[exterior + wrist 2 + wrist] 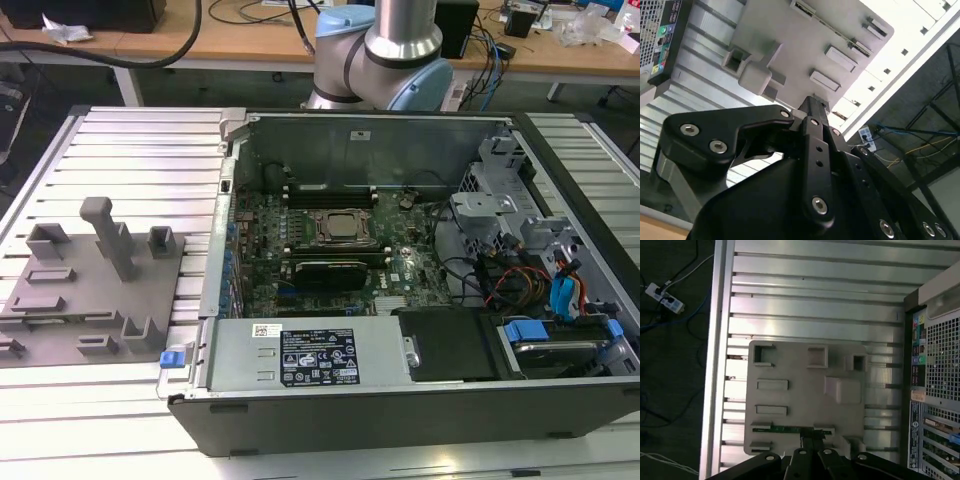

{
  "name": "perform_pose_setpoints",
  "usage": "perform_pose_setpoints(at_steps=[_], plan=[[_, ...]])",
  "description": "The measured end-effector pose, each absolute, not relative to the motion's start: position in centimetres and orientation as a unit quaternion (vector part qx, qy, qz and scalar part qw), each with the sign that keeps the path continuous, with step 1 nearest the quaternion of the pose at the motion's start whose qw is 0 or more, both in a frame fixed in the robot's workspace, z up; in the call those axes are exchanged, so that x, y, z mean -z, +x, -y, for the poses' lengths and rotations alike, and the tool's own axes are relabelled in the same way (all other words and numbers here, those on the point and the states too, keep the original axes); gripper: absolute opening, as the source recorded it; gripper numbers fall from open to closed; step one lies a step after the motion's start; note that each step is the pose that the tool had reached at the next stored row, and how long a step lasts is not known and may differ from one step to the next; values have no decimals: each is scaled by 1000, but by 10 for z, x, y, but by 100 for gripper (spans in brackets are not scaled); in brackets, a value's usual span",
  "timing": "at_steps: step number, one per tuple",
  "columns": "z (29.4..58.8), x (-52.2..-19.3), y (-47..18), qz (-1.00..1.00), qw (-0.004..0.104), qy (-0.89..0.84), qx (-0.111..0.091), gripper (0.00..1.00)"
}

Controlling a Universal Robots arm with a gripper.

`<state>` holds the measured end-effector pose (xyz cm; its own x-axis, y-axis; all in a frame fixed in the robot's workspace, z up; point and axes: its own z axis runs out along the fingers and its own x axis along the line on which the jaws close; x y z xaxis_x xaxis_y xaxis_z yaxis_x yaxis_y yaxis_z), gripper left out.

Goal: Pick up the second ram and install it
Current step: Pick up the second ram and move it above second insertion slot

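1. The second ram point(785, 429) stands on its long side between slotted holders near one edge of the grey fixture plate point(805, 375). It is a thin green stick and sits outside the computer case point(940, 390).
2. In the first wrist view the gripper point(813, 436) stands over the stick, and its fingertips cover a short stretch toward one end. We cannot tell whether they touch it.
3. The jaws are drawn narrow. The two fingers stand side by side with barely a seam between them, and nothing is held.
4. In the second wrist view the gripper point(814, 102) points at the same plate point(790, 45).
5. In the exterior view the plate point(90, 300) rests on the slatted metal counter point(130, 150), to the exterior view's left of the open case point(380, 425). The motherboard point(400, 265) lies exposed inside, and the arm point(400, 40) rises behind the case.
6. Markings: the power supply point(250, 360) carries a black-and-white label point(320, 362) and a small white sticker point(268, 331). We cannot make out the print on either. Coloured ports point(917, 359) mark the rear of the case.
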<state>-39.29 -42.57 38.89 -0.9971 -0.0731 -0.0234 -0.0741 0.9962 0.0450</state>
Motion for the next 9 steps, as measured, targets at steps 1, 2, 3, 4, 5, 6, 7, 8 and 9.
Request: perform_pose_setpoints(at_steps=[1,2,3,4,5,6,7,8,9], plan=[[426,-389,-393,-998,10,-53,-23,11],[426,-389,-393,-998,10,-64,-23,11],[426,-389,-393,-997,10,-78,-23,11],[426,-389,-393,-996,10,-87,-23,11],[426,-389,-393,-995,10,-92,-23,11],[426,-389,-393,-994,9,-106,-24,11],[426,-389,-393,-993,9,-117,-24,11],[426,-389,-393,-991,9,-129,-24,11],[426,-389,-393,-990,8,-142,-24,11]])
